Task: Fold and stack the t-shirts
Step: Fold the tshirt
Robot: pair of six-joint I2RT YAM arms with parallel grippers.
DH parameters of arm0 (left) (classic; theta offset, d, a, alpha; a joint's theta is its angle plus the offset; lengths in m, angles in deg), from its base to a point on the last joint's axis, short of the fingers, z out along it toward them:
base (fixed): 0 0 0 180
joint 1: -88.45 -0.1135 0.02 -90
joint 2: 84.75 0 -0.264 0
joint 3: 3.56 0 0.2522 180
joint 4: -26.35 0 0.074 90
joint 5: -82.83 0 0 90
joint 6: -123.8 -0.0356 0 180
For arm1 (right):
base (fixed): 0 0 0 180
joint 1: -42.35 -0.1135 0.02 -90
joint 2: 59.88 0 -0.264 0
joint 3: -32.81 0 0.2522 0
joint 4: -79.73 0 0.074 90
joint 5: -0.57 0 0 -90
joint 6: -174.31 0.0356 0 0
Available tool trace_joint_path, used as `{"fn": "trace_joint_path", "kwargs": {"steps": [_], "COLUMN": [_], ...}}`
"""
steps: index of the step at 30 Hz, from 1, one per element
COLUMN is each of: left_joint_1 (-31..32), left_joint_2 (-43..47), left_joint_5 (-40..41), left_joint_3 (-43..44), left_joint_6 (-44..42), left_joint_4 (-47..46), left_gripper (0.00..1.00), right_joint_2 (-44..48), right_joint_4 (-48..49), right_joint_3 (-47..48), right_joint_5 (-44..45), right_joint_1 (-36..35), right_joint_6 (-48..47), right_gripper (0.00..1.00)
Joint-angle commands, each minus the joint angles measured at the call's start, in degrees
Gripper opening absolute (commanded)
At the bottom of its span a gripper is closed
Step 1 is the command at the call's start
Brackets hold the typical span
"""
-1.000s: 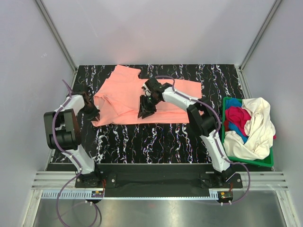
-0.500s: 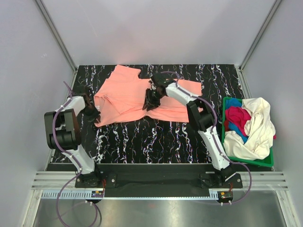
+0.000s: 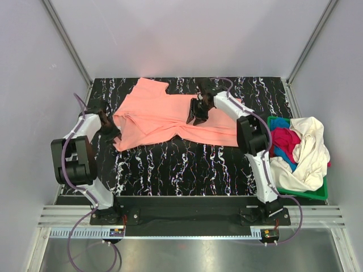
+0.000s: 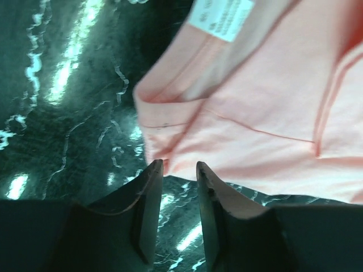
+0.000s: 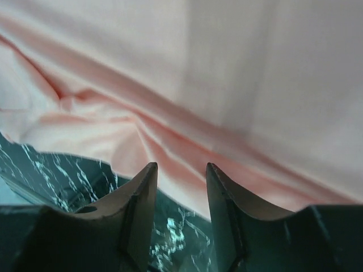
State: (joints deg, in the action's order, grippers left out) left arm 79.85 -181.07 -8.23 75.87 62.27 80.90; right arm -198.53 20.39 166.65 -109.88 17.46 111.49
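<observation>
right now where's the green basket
In the top view the basket sits at the table's right edge, just right of the right arm, heaped with white, magenta and blue shirts.

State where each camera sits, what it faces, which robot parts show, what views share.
Top external: above, behind bases, looking down at table, left arm, right arm, basket.
Left wrist: on left arm, past its fingers at labelled edge of salmon-pink t-shirt.
Right wrist: on right arm, past its fingers at that shirt's folds.
Shared: the shirt.
</observation>
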Motion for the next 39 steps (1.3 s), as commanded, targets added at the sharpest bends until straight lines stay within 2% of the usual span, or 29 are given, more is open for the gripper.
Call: {"fn": "trace_joint_path", "kwargs": {"steps": [1, 6, 10, 17, 28, 39], "left_joint_1": [0.69, 1.31, 1.04, -1.07, -1.42, -1.51], "left_joint_2": [1.74, -1.41, -5.46, -8.45, -7.58, -6.08], "left_joint_5": [-4.37, -9.22, -5.64, -1.05, 2.36, 4.22], "left_joint_3": [1.74, 1.04, 2.35, 0.08, 0.86, 0.42], "left_joint_6": [0.45, 1.5, 1.24, 0.36, -1.05, -2.45], "left_joint_4": [-1.77, -4.06, -3.62, -1.42, -0.19, 0.6], "left_gripper": [0.35, 0.31, 0.31, 0.31, 0.31, 0.31], "right_joint_2": [10.05, 16.03, 17.89, 13.58, 12.44, 4.71], "right_joint_4": [-2.05, -1.35, 0.32, -2.84, -3.29, -6.8], "right_joint_3": [-5.18, -14.84, -19.08, -14.79, -16.18, -7.75], "right_joint_5": [1.81, 4.01, 4.89, 9.28, 9.99, 15.52], "right_joint_1": [-0.52, 0.01, 0.1, 0.1, 0.1, 0.01], "right_joint_6": [-2.92, -4.33, -3.19, -1.25, 0.15, 0.77], "right_gripper": [0.47, 0.47, 0.47, 0.47, 0.47, 0.47]}}
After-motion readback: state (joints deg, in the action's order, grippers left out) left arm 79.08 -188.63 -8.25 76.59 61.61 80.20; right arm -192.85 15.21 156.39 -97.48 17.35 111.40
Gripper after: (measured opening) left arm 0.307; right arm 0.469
